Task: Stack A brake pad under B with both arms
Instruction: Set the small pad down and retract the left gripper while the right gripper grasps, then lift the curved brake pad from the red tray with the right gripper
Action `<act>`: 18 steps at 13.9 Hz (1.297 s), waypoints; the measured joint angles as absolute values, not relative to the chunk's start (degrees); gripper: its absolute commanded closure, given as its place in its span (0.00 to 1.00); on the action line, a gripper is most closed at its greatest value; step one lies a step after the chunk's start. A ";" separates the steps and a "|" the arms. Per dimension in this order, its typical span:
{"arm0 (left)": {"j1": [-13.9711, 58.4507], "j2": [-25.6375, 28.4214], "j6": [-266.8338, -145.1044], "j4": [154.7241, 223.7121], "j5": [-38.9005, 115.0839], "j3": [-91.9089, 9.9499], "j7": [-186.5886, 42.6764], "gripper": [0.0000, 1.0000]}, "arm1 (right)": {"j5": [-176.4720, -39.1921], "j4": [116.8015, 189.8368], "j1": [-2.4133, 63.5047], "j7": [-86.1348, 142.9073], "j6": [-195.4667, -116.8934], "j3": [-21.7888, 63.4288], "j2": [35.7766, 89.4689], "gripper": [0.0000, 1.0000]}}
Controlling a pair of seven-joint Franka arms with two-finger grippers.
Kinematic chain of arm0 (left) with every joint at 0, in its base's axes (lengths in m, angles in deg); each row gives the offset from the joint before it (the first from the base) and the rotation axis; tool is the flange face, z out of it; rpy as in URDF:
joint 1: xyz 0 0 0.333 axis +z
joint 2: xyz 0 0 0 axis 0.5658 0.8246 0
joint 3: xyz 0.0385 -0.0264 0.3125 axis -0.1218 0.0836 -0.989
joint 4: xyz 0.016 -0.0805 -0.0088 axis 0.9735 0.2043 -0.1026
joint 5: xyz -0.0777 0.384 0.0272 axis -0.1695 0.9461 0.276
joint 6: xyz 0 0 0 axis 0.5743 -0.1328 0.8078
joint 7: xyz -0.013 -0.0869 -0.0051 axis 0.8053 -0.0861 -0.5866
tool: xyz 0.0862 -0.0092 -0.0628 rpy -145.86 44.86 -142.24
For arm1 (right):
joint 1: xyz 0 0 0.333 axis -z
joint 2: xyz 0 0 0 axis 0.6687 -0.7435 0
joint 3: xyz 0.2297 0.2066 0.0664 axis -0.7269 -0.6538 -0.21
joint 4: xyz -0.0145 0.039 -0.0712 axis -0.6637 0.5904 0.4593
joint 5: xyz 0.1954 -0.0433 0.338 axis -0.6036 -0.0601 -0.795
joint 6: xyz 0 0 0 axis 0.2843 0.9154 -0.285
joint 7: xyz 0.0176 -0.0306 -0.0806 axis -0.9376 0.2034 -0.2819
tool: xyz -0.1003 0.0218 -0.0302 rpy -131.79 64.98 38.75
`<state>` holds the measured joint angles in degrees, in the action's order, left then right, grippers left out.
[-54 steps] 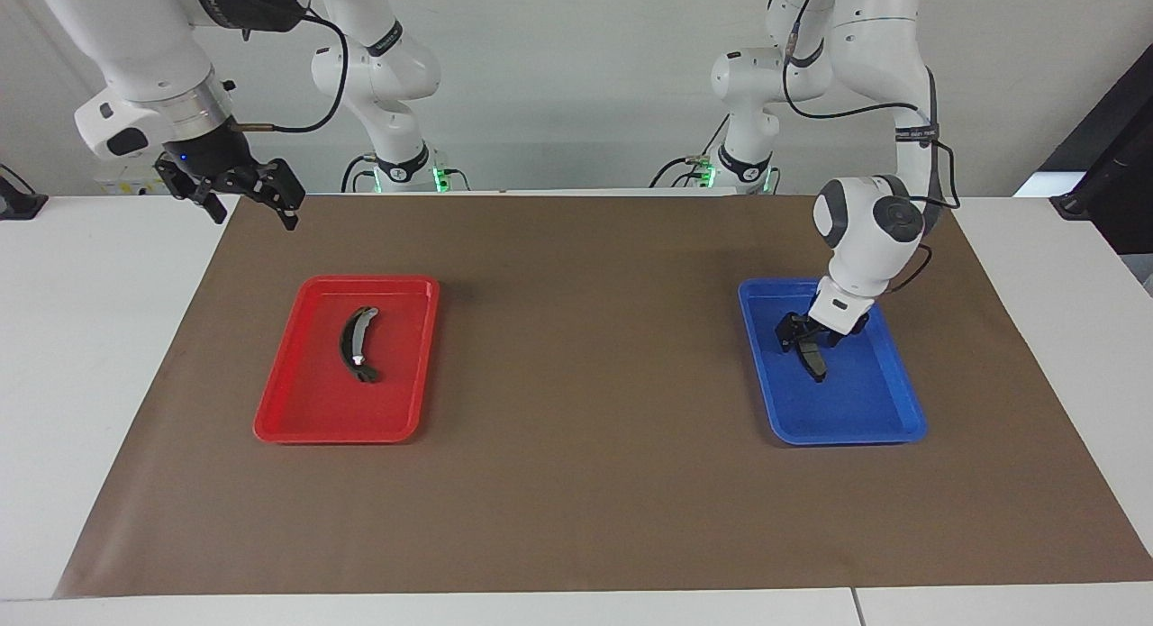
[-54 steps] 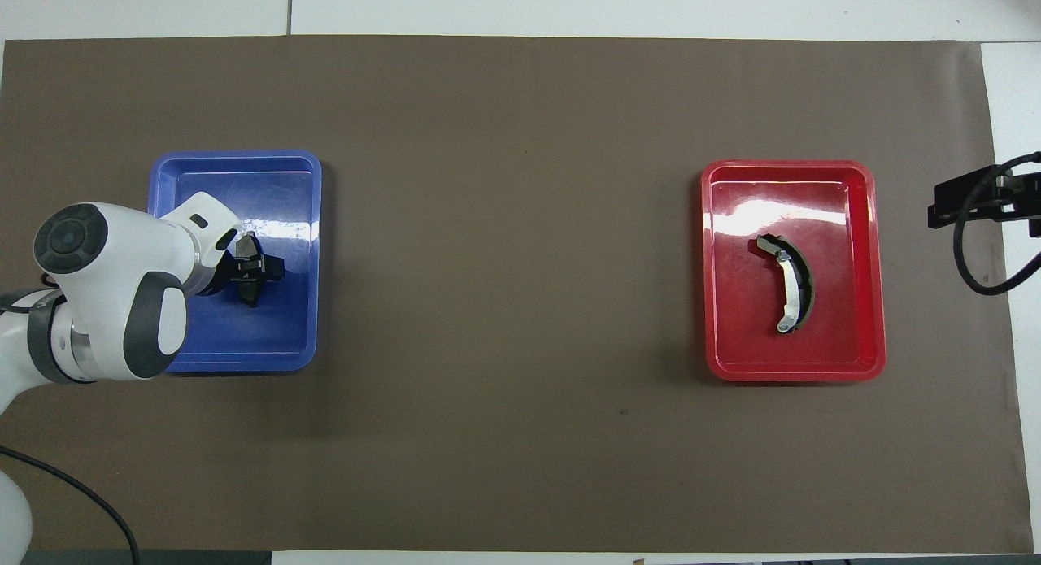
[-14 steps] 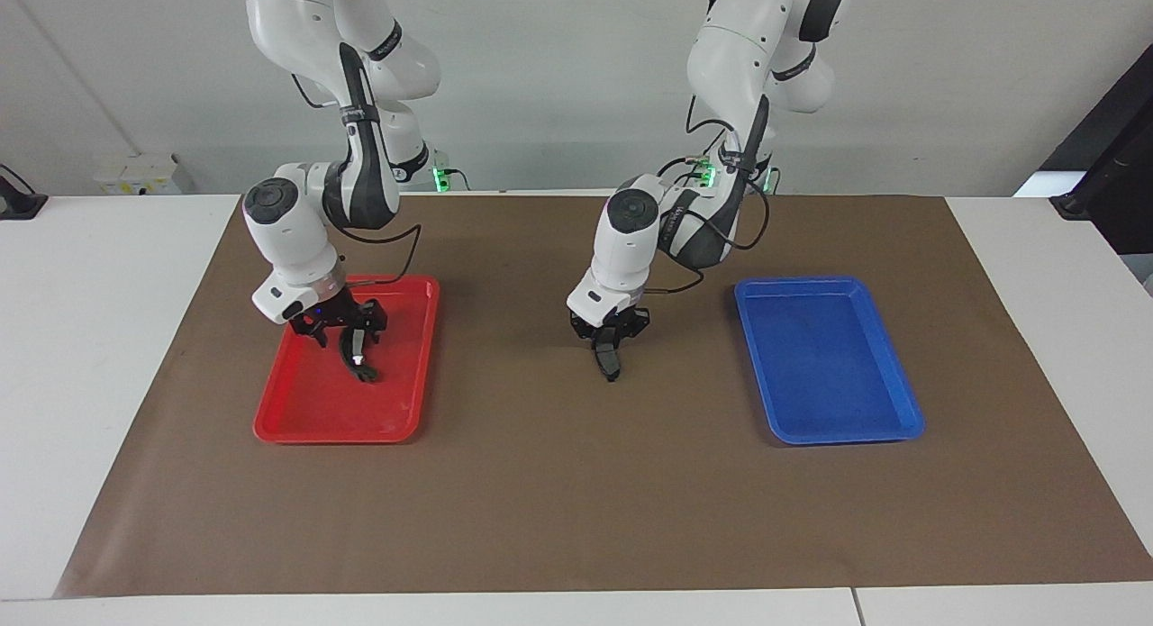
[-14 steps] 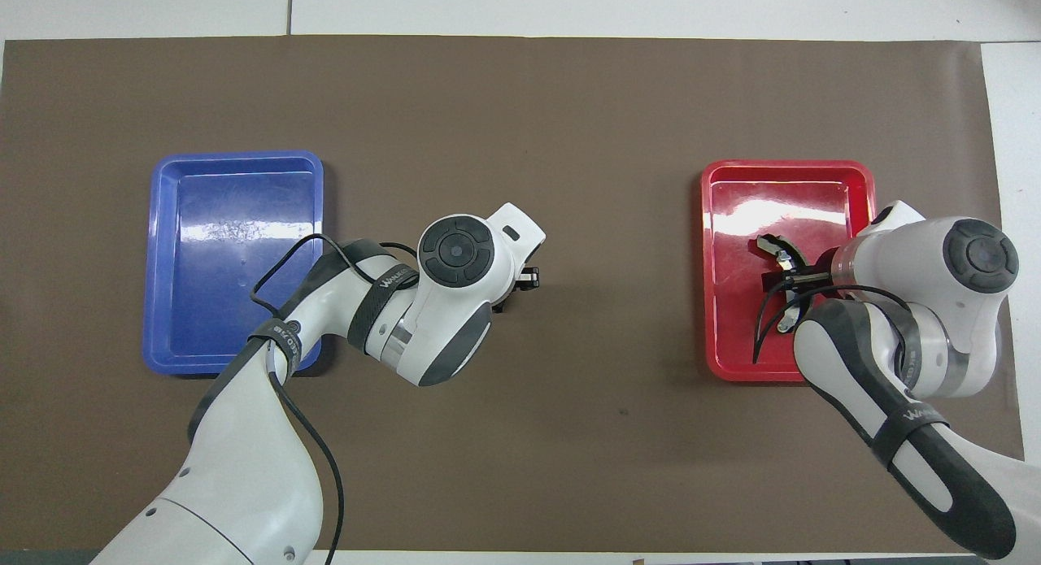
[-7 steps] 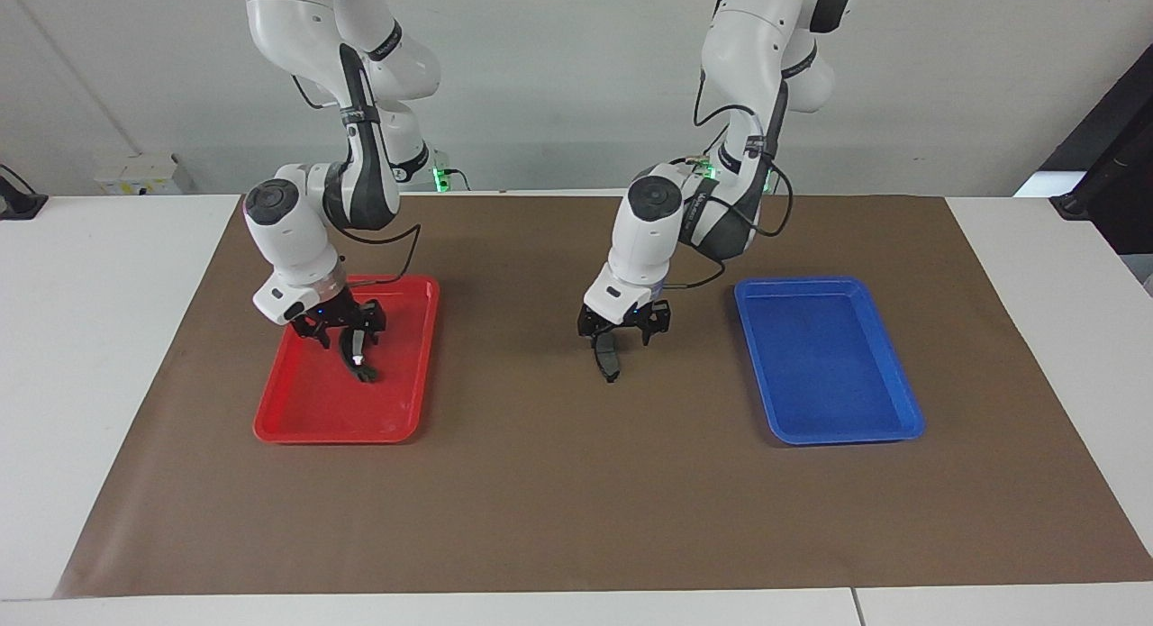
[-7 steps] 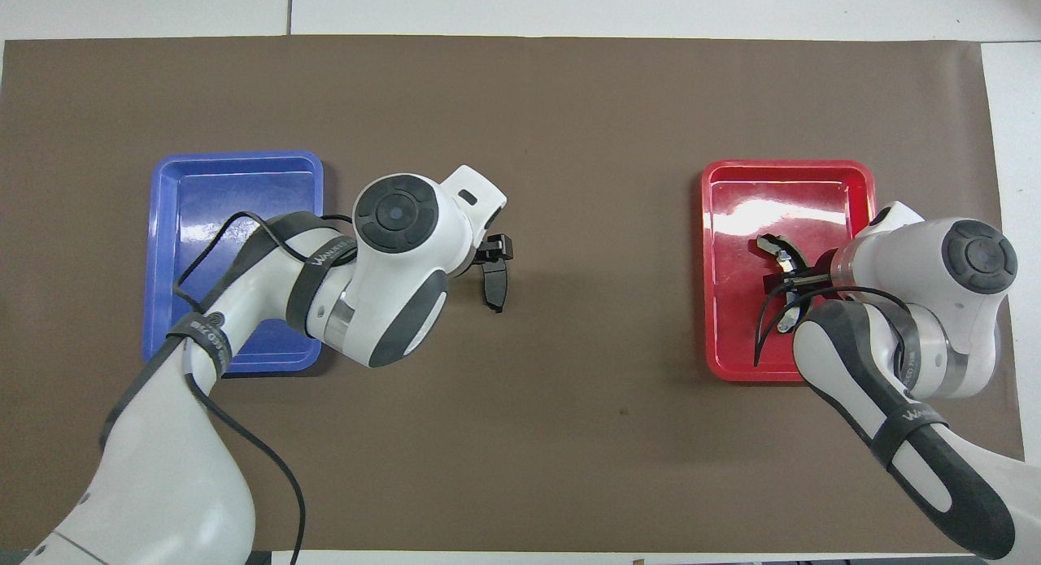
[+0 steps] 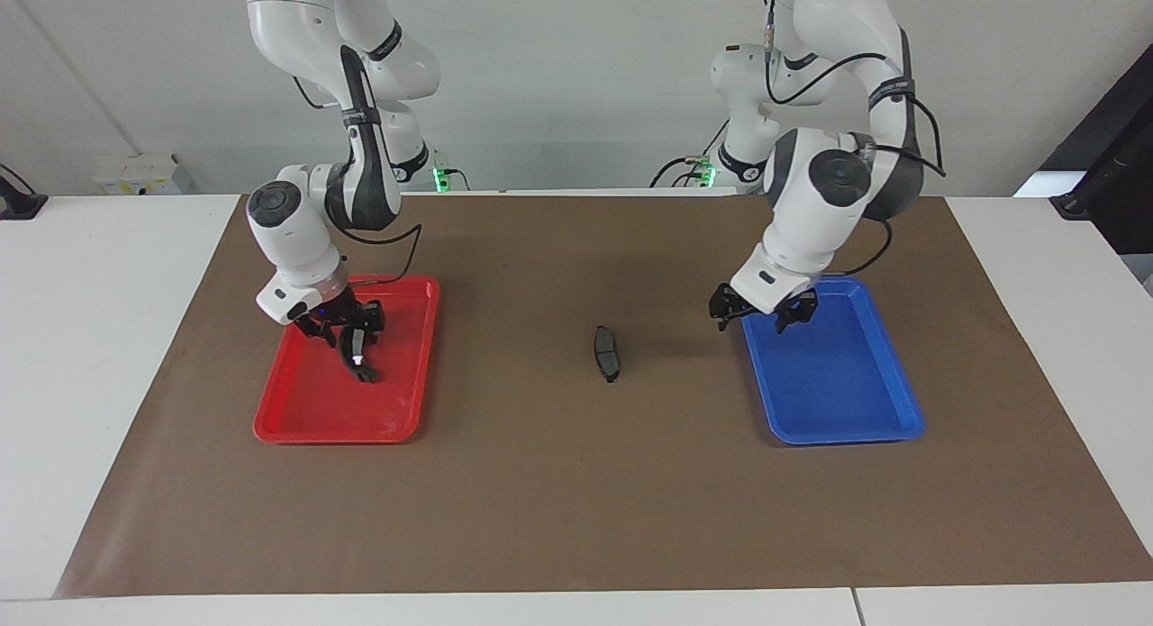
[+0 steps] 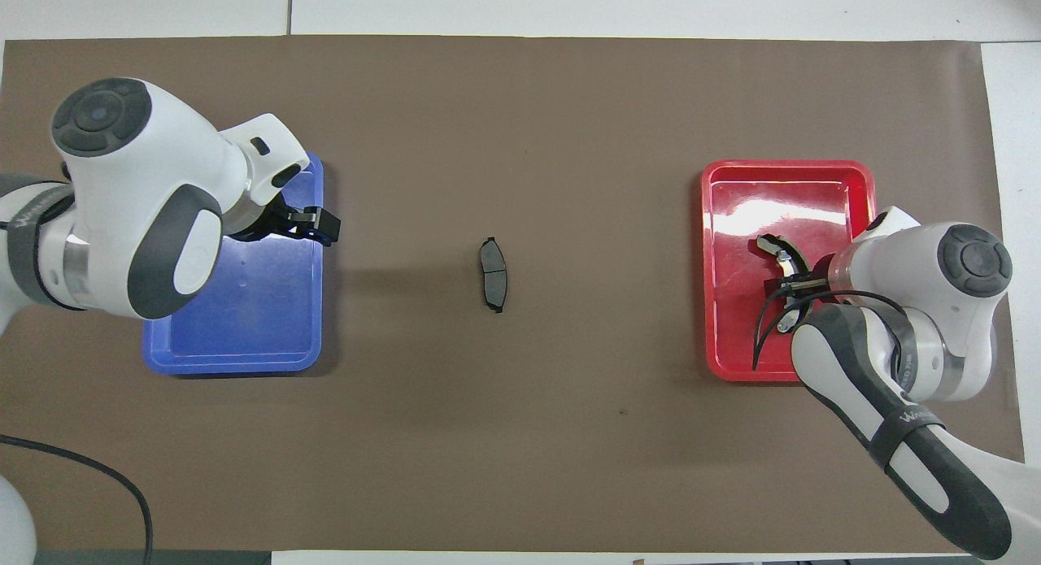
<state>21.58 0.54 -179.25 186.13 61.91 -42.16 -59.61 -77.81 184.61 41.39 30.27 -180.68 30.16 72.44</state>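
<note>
The brake pad (image 7: pixel 608 353), short, flat and dark grey, lies alone on the brown mat midway between the two trays; it also shows in the overhead view (image 8: pixel 493 274). The curved brake shoe B (image 7: pixel 358 354) lies in the red tray (image 7: pixel 297 419), and its end shows in the overhead view (image 8: pixel 773 245). My right gripper (image 7: pixel 349 334) is down in that tray at the shoe's middle; it also shows from above (image 8: pixel 787 285). My left gripper (image 7: pixel 762 314) is open and empty, raised over the blue tray's (image 7: pixel 865 428) edge, seen from above too (image 8: pixel 313 223).
The blue tray (image 8: pixel 236 358) holds nothing and stands toward the left arm's end. The red tray (image 8: pixel 732 191) stands toward the right arm's end. The brown mat (image 7: pixel 576 500) covers most of the white table.
My left gripper has let go of the brake pad on the mat and has drawn back, raised, to over the blue tray. My right gripper has come down to the brake shoe.
</note>
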 measured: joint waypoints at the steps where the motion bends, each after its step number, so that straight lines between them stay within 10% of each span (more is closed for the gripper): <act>1: 23.51 -0.24 -177.81 186.11 61.91 -42.17 -57.17 0.01 | -77.81 184.63 41.39 30.26 -180.68 30.15 72.44 0.93; 9: 31.78 -10.59 -161.48 182.59 61.91 -42.20 -52.33 0.01 | -78.13 178.13 39.66 31.99 -170.45 30.05 72.91 1.00; 18: 32.68 -8.22 -152.45 171.18 61.95 -42.43 -52.33 0.01 | -78.15 163.28 35.54 51.78 -160.26 16.49 70.94 1.00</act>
<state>32.68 -8.22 -152.45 171.18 61.95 -42.43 -52.33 -78.15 163.28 35.54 51.78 -160.26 16.49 70.94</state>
